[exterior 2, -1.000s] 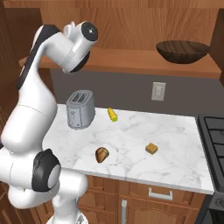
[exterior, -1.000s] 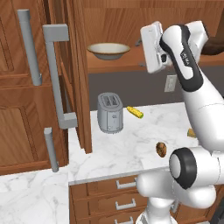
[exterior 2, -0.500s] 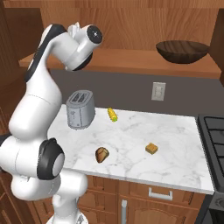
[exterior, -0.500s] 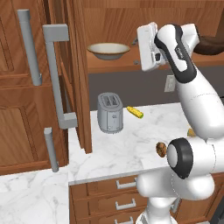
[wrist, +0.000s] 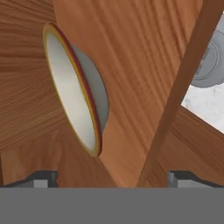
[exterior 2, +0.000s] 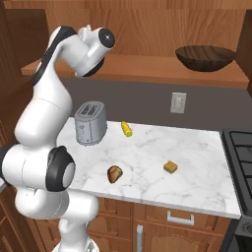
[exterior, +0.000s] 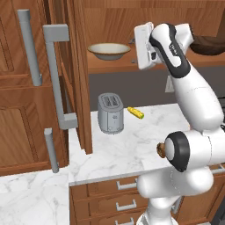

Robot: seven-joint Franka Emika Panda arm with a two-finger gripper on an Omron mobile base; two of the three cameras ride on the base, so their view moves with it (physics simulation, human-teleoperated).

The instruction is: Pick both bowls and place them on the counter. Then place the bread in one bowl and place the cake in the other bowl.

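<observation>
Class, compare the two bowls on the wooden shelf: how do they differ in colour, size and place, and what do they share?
The beige bowl is pale with a brown rim; the dark bowl is deep brown all over. The dark bowl looks slightly larger. The beige bowl sits at the shelf's left end, just ahead of the gripper; the dark bowl sits at the right end. Both are wide, shallow, upright and on the shelf, not the counter.

- A grey toaster [exterior: 110, 112] stands upright near the table's back edge.
- A yellow cylinder [exterior: 136, 113] lies just beside it.
- A wall outlet [exterior 2: 178, 102] above the back edge.
</observation>
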